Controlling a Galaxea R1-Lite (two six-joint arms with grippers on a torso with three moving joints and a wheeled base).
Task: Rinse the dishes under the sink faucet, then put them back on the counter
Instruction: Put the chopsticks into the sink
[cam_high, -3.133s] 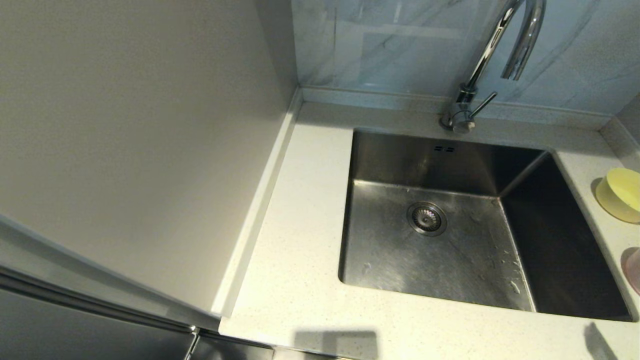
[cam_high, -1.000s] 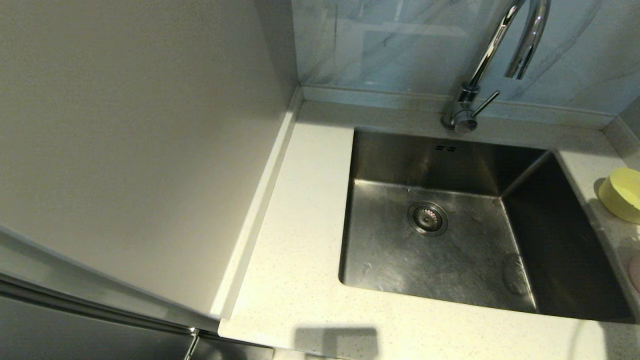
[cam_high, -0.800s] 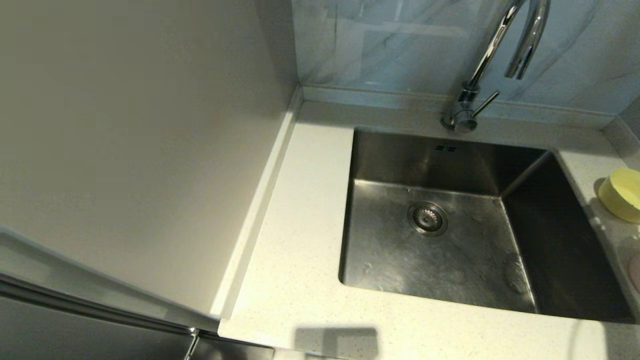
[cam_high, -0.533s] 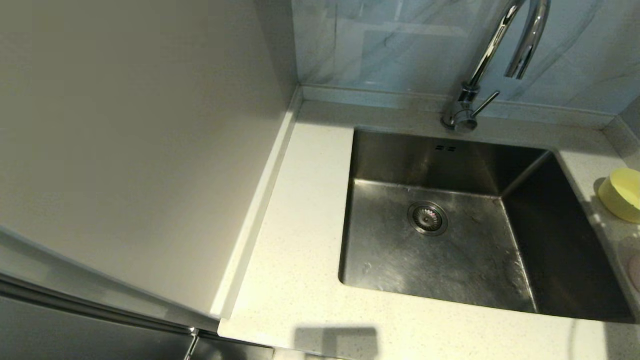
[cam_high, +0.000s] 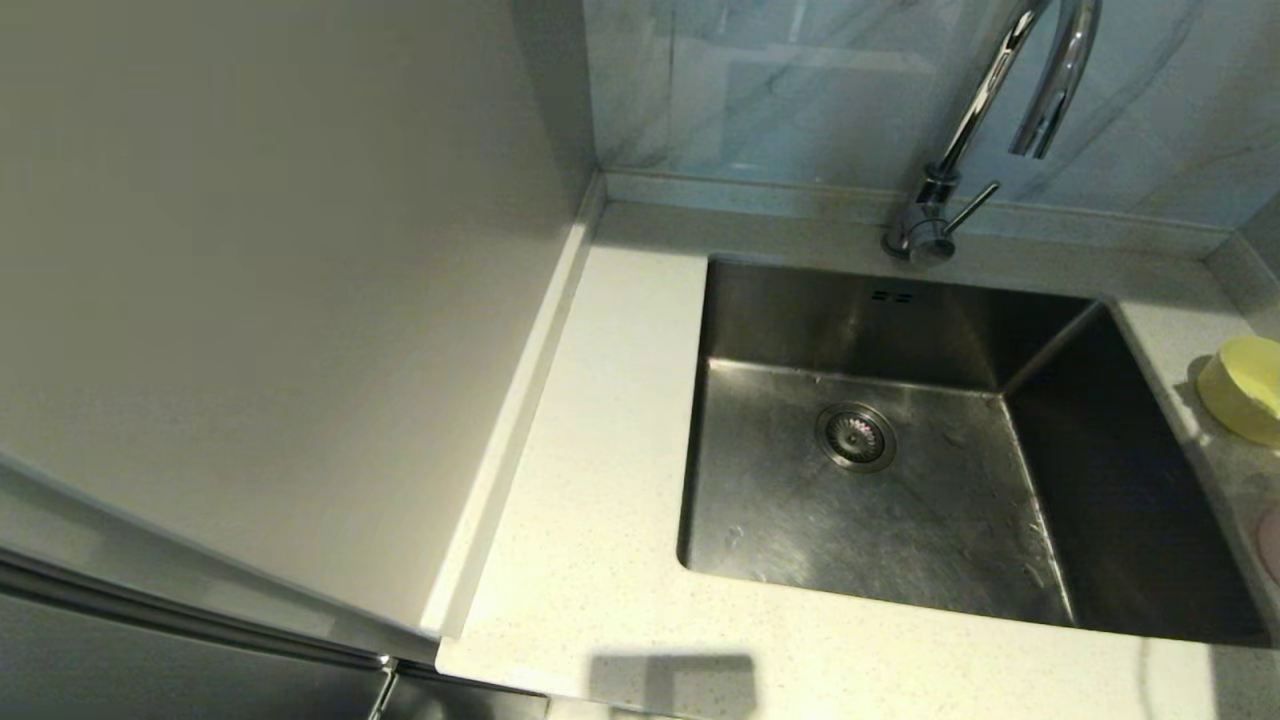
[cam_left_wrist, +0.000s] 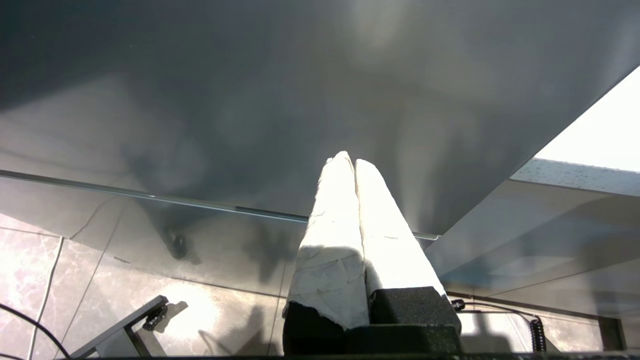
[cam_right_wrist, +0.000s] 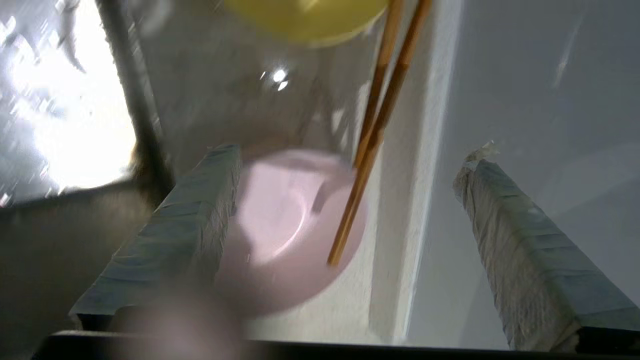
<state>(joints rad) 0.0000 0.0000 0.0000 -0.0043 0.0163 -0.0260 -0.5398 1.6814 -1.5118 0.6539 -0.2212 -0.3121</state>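
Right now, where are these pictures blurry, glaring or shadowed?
Right wrist view: motion-smeared, the pink bowl and chopsticks soft, white glare beside them. Left wrist view: the shut left gripper is overexposed against a dark panel. Head view: sharp, with reflections in the sink.

sink (cam_high: 900, 450) set into counter (cam_high: 600, 500) | faucet (cam_high: 940, 190) mounted behind sink | bowls (cam_high: 1245, 390) placed on counter right of sink | chopsticks (cam_right_wrist: 372, 135) laid across nearer bowl (cam_right_wrist: 290, 220), beside raised edge

dim, blurred, glare on sink (cam_right_wrist: 60, 110)
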